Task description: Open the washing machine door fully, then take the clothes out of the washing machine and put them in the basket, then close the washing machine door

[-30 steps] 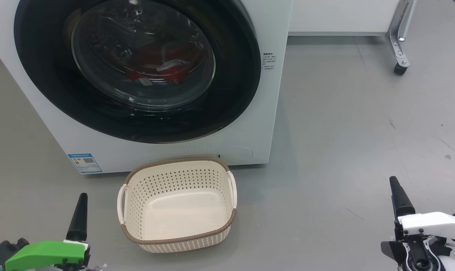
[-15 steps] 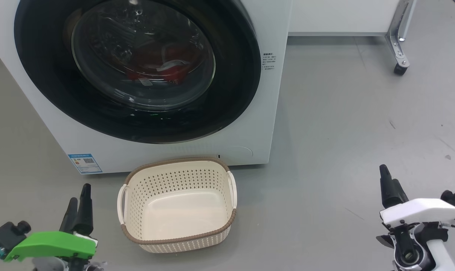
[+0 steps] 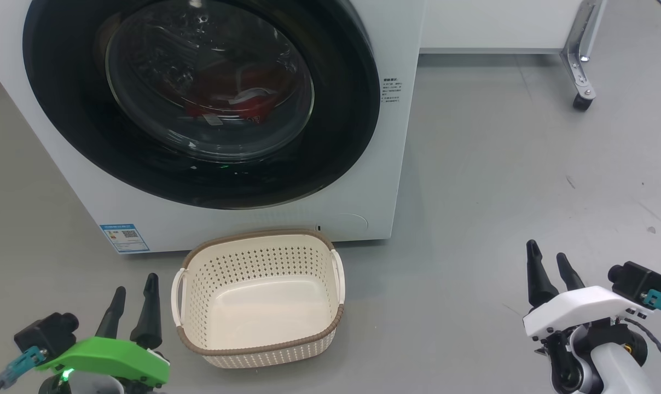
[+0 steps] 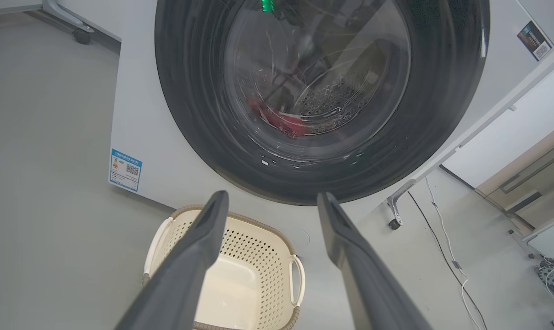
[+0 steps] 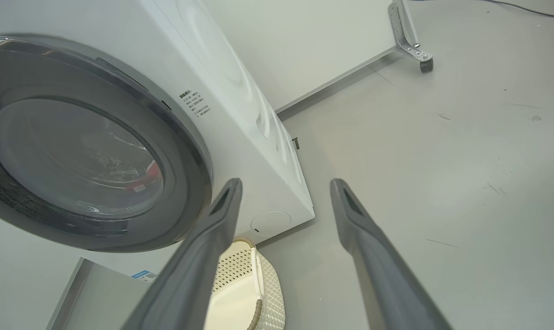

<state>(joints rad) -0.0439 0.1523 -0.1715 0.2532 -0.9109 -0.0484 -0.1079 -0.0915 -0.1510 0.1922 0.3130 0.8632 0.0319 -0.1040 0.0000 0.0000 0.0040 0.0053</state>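
Nothing done yet: washing machine door (image 3: 62, 109) is sitting shut upper left, clothes (image 3: 237, 93) are lying inside, basket (image 3: 259, 346) is waiting empty; left gripper (image 3: 135, 284) and right gripper (image 3: 545, 250) are gaping wide, holding nothing.

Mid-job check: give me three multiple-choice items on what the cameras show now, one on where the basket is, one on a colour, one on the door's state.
1. Where does the basket stand?
A. On the floor in front of the washing machine
B. On top of the machine
C. Inside the drum

2. What colour are the clothes in the machine?
A. Blue
B. Red
C. Yellow

3. How is the washing machine door?
A. Swung fully open
B. Taken off
C. Shut

Answers:
1 A: the head view shows it on the grey floor, just below the machine's white front.
2 B: red fabric with a white strip shows through the door's glass.
3 C: the black rim lies flat against the white front, and the clothes are seen through the glass.
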